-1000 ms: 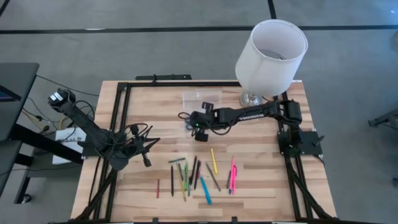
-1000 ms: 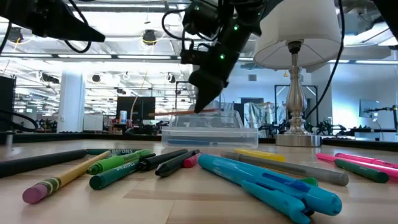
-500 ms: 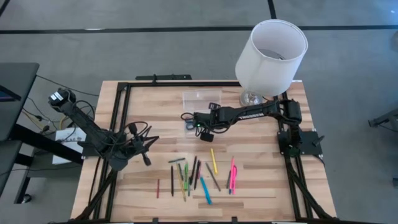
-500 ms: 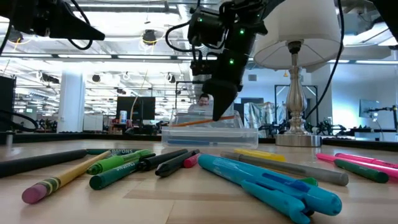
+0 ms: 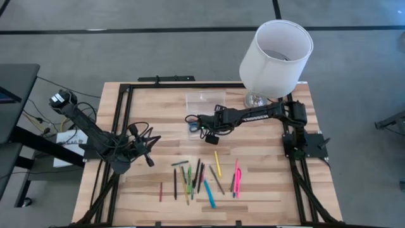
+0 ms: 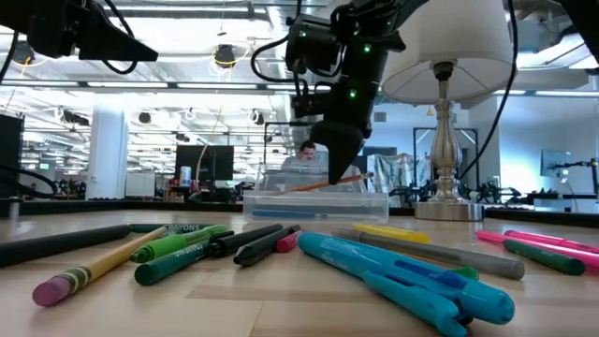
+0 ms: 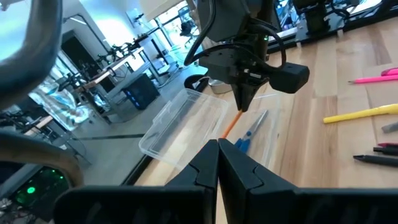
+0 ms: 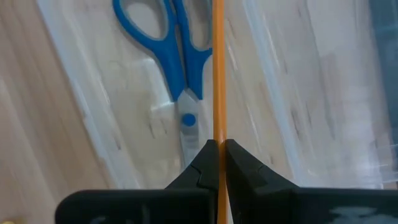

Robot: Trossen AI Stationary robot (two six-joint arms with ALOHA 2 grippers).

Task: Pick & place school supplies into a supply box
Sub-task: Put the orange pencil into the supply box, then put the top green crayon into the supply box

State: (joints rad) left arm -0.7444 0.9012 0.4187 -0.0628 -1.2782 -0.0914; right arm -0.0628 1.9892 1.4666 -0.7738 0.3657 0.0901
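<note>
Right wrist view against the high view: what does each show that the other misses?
Only the right wrist view: the right gripper shut on an orange pencil, over blue-handled scissors lying in the clear supply box.

Only the high view: the left gripper waiting, loose pens, a white lamp.

Both: the box and scissors.

The clear plastic supply box point(image 7: 186, 121) is sitting open on the far half of the table, lid laid out flat beside the tray. Blue-handled scissors point(image 8: 177, 59) are already lying flat inside it. An orange pencil point(image 8: 218, 68) is hanging tilted right over the scissors, pinched partway along. The rest of the supplies are still lying scattered on the near part of the table, well apart from the box: a yellow pencil point(image 5: 218, 163), two pink markers point(image 5: 236, 178) side by side, a blue pen point(image 5: 209, 194), plus a loose bunch of green, black and orange pens and pencils point(image 5: 188, 177).
</note>
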